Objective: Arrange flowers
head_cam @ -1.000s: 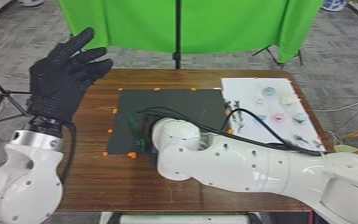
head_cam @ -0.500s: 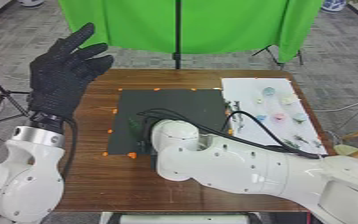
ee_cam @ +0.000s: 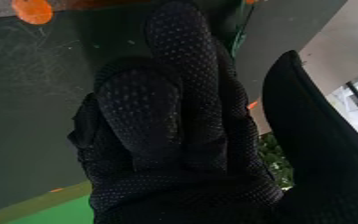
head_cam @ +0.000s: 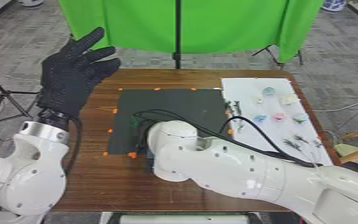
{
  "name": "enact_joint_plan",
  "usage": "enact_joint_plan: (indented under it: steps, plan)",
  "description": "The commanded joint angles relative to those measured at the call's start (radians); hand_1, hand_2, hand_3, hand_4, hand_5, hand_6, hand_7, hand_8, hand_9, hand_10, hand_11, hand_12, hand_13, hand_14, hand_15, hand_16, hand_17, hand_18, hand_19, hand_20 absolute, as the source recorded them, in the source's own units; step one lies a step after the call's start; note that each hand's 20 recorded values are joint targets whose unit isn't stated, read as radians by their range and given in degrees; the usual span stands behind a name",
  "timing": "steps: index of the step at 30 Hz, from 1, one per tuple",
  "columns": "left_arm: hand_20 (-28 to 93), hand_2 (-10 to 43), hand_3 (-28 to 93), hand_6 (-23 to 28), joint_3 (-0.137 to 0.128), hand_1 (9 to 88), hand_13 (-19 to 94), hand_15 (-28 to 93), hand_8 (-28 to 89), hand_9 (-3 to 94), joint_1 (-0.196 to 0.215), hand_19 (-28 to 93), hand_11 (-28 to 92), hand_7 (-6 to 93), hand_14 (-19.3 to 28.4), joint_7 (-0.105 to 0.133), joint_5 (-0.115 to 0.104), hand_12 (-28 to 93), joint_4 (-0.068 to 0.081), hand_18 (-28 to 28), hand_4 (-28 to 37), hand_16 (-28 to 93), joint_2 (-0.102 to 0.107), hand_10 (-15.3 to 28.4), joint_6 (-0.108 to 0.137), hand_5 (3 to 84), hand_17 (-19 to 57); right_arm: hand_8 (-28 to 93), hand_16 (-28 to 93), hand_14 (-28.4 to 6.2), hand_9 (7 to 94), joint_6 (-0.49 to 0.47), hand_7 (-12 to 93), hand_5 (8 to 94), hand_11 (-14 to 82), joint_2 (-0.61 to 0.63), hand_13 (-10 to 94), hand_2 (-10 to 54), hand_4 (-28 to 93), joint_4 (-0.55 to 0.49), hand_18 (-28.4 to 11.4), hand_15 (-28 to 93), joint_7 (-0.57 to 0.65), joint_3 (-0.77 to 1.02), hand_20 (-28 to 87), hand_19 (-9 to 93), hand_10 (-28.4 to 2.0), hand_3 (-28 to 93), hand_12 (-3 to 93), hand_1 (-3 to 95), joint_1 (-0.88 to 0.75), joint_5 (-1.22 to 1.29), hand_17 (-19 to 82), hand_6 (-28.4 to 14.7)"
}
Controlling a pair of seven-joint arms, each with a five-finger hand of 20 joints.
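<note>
Handling greenery [ee_cam: 278,159] judged delicate, light, springy; stem best pinched gently. Left hand held wide, thumb apart.

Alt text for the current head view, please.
White right robot arm reaches over a dark mat on a brown wooden table. To the right, small pastel flower heads and green sprigs lie on a white sheet. The left robot hand is raised, open.
</note>
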Motion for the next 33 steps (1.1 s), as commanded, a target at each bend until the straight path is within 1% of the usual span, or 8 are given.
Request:
enact_joint_plan:
  steps: [1, 3, 4, 7, 12, 15, 23, 33]
  plan:
    - [24, 8.7, 76, 8.9, -0.042, 20.7, 26, 58, -7, 33.0, 0.086, 64, 26, 10.6, 26.7, 0.067, -0.001, 13, -0.028, 24.9, -25.5, -12, 0.01, 19.9, 0.018, 35.7, -3.9, -12, 19, -10.8, 89.8, 0.125, 9, 69.9, 32.0, 0.026, 82, 9.1, -18, -0.029, -26.1, 68, -0.01, -0.127, 36, 93, -14.7, 64, 20.0, 33.7, 0.104, -0.03, 40, -3.4]
    - [24, 8.7, 76, 9.0, -0.065, 20.7, 26, 57, -7, 33.0, 0.13, 64, 26, 10.6, 26.9, 0.099, -0.009, 13, -0.046, 25.1, -25.5, -12, 0.018, 20.0, 0.04, 35.7, -4.1, -12, 19, -10.5, 90.7, 0.161, 10, 73.1, 32.3, 0.038, 83, 8.4, -18, -0.039, -26.3, 68, -0.023, -0.164, 36, 93, -14.3, 65, 19.9, 33.1, 0.148, -0.054, 41, -3.3]
    - [24, 8.8, 76, 9.0, -0.072, 20.8, 26, 56, -7, 33.0, 0.133, 63, 26, 10.6, 27.1, 0.084, -0.005, 13, -0.045, 25.2, -25.5, -12, 0.012, 20.1, 0.038, 35.7, -4.4, -12, 19, -10.4, 90.9, 0.167, 11, 74.3, 32.4, 0.047, 84, 8.2, -18, -0.048, -26.5, 68, -0.016, -0.152, 36, 93, -14.2, 66, 19.9, 33.0, 0.141, -0.073, 41, -3.4]
    - [24, 8.6, 77, 9.1, -0.106, 20.8, 26, 55, -7, 33.1, 0.184, 62, 24, 10.4, 27.5, 0.087, -0.003, 13, -0.062, 25.4, -25.5, -12, 0.007, 20.3, 0.051, 35.8, -4.9, -12, 19, -10.2, 91.5, 0.196, 12, 77.4, 32.8, 0.078, 84, 7.0, -18, -0.073, -26.8, 68, -0.014, -0.178, 37, 93, -14.1, 67, 20.0, 32.7, 0.175, -0.115, 42, -3.7]
    - [25, 8.5, 77, 9.2, -0.199, 20.8, 25, 51, -7, 32.9, 0.315, 61, 21, 10.2, 28.3, 0.1, -0.008, 15, -0.098, 25.7, -25.8, -9, 0.008, 20.7, 0.082, 35.8, -5.6, -11, 19, -10.1, 90.9, 0.201, 13, 79.3, 31.6, 0.145, 84, 4.2, -19, -0.126, -27.3, 66, -0.03, -0.118, 36, 93, -14.7, 71, 20.0, 30.7, 0.145, -0.183, 42, -4.2]
    - [26, 8.4, 77, 9.3, -0.244, 20.9, 25, 50, -7, 33.0, 0.382, 60, 20, 10.0, 28.3, 0.111, -0.012, 16, -0.117, 25.7, -26.0, -8, 0.003, 20.8, 0.099, 35.8, -5.7, -11, 18, -10.9, 88.5, 0.2, 13, 76.2, 28.6, 0.195, 82, 2.9, -21, -0.154, -27.6, 62, -0.035, -0.072, 27, 93, -15.5, 74, 19.2, 29.3, 0.122, -0.21, 39, -4.9]
    - [27, 8.3, 78, 9.3, -0.323, 20.7, 25, 56, -7, 33.1, 0.495, 61, 26, 11.2, 28.4, 0.131, -0.017, 15, -0.142, 26.2, -26.7, -9, -0.017, 20.9, 0.112, 35.9, -5.4, -11, 16, -12.7, 80.8, 0.15, 11, 62.7, 23.5, 0.357, 78, 1.5, -23, -0.244, -27.3, 56, -0.03, 0.174, 14, 91, -17.4, 74, 16.5, 28.6, -0.03, -0.246, 37, -6.5]
    - [27, 8.3, 78, 9.1, -0.337, 20.3, 26, 59, -8, 32.9, 0.545, 62, 29, 12.7, 28.4, 0.163, -0.025, 14, -0.15, 26.6, -27.4, -10, -0.019, 21.0, 0.118, 35.8, -5.0, -10, 14, -14.4, 76.4, 0.174, 9, 54.0, 21.2, 0.595, 76, 0.5, -23, -0.342, -27.6, 54, 0.051, 0.389, 4, 91, -19.8, 73, 14.8, 28.9, -0.257, -0.345, 38, -7.9]
